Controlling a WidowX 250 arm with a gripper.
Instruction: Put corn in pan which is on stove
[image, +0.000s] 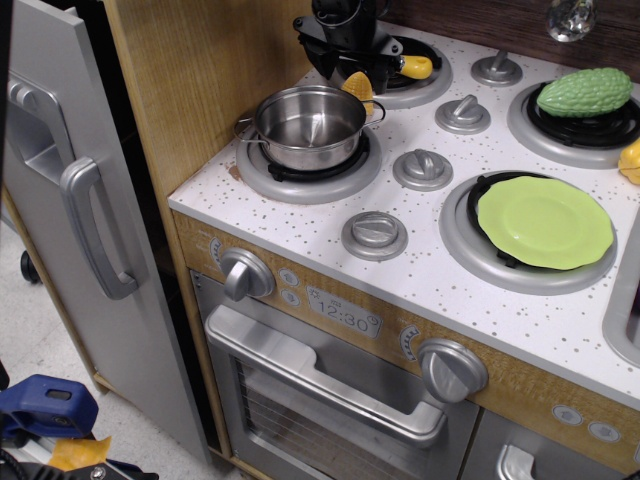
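At the top centre of the frame we see the black gripper (362, 68) lowered over the rear burner, its jaws closed around the corn (359, 88), whose yellow-orange tip shows just below them, beside the pan's far rim. The pan (308, 126) sits empty on the burner at centre left of the stove (330, 265). A smooth yellow piece (415, 67) lies right of the gripper. Farther right we find a bumpy green vegetable (584, 92) and, lower, a light-green plate (545, 222).
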